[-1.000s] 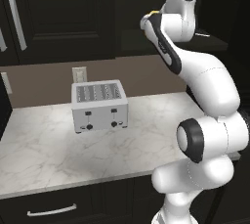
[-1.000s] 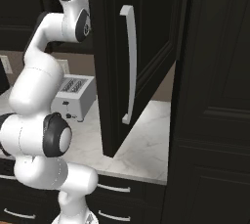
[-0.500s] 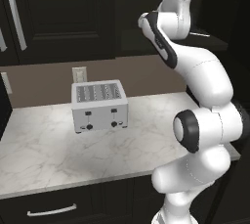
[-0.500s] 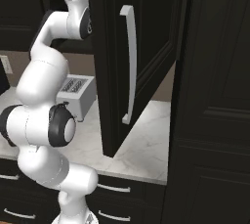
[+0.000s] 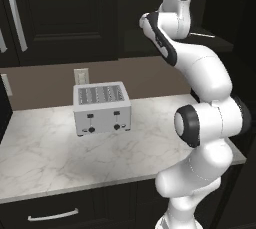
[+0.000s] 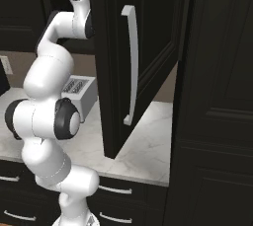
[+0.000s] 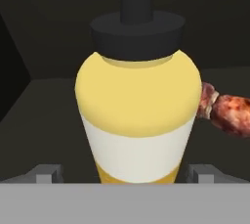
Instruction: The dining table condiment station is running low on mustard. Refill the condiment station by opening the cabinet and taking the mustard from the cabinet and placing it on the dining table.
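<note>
a: mustard (image 7: 138, 115) upright on the dark shelf inside the cabinet, close ahead of the gripper (image 7: 119, 175), between its two tips. yellow body, paler band round the middle, dark cap and nozzle on top.

b: gripped yet?

a: no. jaws spread wide, one fingertip (image 7: 48, 174) left of the bottle and one right, both apart from it. nothing pinched.

b: likely feel?

a: probably light. looks like smooth plastic, so maybe slippery and a bit soft under a squeeze. best taken across the pale band, the widest straight stretch. not the shoulder, where it curves in, and not the thin nozzle. a firm but gentle close, judging by the shape.

b: anything beside it?

a: a skewer (image 7: 225, 111) of red-brown chunks just right of the bottle, maybe touching its side; hard to tell. could get nudged by the right tip.

b: and from the base?

a: right base view gives the cabinet door (image 6: 141, 57) swung open, long silver handle (image 6: 131, 64) facing out, arm reaching up behind it. left base view gives the toaster (image 5: 101, 108) on the marble counter (image 5: 45, 158) below, and a drawer (image 5: 52, 215) under it. inside of the shelf seen mostly from the hand camera; door and counter from the base cameras.
</note>
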